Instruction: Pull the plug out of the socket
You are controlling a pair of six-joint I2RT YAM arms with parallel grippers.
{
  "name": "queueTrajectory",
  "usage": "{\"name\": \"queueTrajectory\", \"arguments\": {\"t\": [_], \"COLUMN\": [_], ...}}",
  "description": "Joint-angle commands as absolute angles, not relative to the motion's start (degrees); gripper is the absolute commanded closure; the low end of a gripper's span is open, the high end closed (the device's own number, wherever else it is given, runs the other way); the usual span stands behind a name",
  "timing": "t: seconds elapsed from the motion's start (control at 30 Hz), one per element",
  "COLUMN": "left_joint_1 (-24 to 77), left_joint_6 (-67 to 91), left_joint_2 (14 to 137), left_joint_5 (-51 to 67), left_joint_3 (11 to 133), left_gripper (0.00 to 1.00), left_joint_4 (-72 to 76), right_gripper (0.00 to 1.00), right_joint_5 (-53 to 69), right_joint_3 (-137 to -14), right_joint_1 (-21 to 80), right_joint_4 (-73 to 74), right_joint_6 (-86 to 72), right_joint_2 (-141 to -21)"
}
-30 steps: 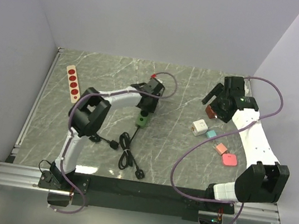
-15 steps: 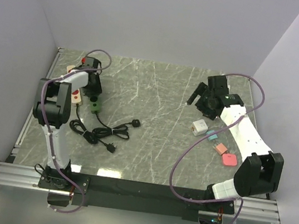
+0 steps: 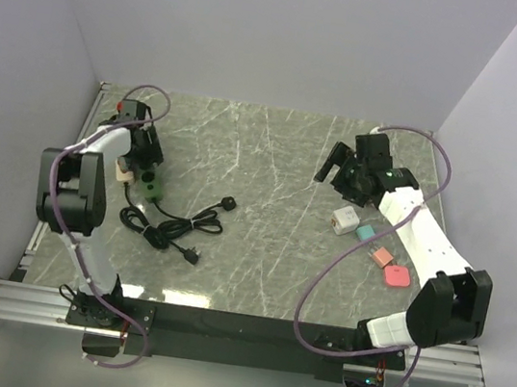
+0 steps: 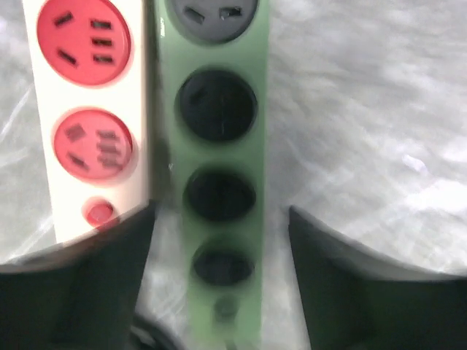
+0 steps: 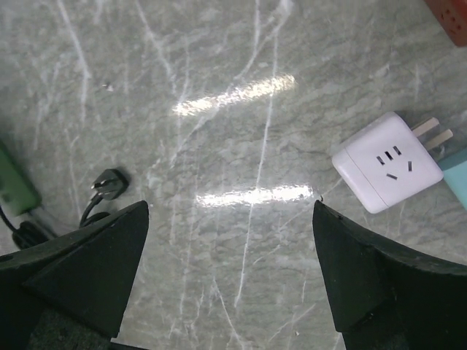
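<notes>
The green power strip (image 3: 150,183) lies at the left of the table beside a white strip with red sockets (image 3: 124,166). In the left wrist view the green strip (image 4: 219,146) runs between my fingers, and its black sockets look empty, though the view is blurred. My left gripper (image 3: 146,155) (image 4: 222,284) is open, straddling the strip's near end with a gap on each side. A black plug (image 3: 228,203) lies loose on the table at the end of a coiled black cable (image 3: 171,224). It also shows in the right wrist view (image 5: 109,182). My right gripper (image 3: 335,169) (image 5: 230,277) is open and empty above bare table.
A second black plug (image 3: 193,256) ends the coil near the front. A white cube adapter (image 3: 342,218) (image 5: 387,171), a teal block (image 3: 365,232) and two pink pieces (image 3: 390,265) lie at the right. The white strip (image 4: 87,109) touches the green one's left side.
My left arm swung from the table's middle to the far left, taking the green strip with it. The black plug now lies loose on the table. My right gripper shifted slightly left.
</notes>
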State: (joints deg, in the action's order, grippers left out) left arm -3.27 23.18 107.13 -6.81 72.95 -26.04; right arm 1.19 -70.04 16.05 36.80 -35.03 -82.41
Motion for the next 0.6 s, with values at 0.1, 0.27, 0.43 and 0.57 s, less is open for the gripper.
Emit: {"name": "queueTrajectory", "arguments": {"t": [0.1, 0.27, 0.43, 0.57], "left_joint_1": [-3.7, -3.4, -2.6, -1.6], "left_joint_6": [23.5, 24.3, 27.0, 30.9], "left_joint_2": [87.8, 77.6, 69.4, 60.7], "left_joint_5": [0.8, 8.7, 18.9, 21.6], "left_joint_3": [68.9, 66.6, 61.6, 56.7], "left_gripper": [0.01, 0.01, 0.01, 0.01], "left_joint_4": [-26.8, -26.5, -22.0, -18.4], "right_gripper": [0.0, 0.0, 0.0, 0.0], "right_joint_5": [3.0, 0.2, -2.6, -4.8], "right_joint_3": [-68.8, -68.0, -65.7, -61.2], "right_joint_1": [16.2, 16.2, 16.3, 16.2], "right_joint_4": [33.2, 35.1, 37.5, 38.5], "right_joint_6": [-31.1, -29.3, -30.1, -31.4], "right_joint_2": [-74.1, -68.1, -61.5, -54.1]}}
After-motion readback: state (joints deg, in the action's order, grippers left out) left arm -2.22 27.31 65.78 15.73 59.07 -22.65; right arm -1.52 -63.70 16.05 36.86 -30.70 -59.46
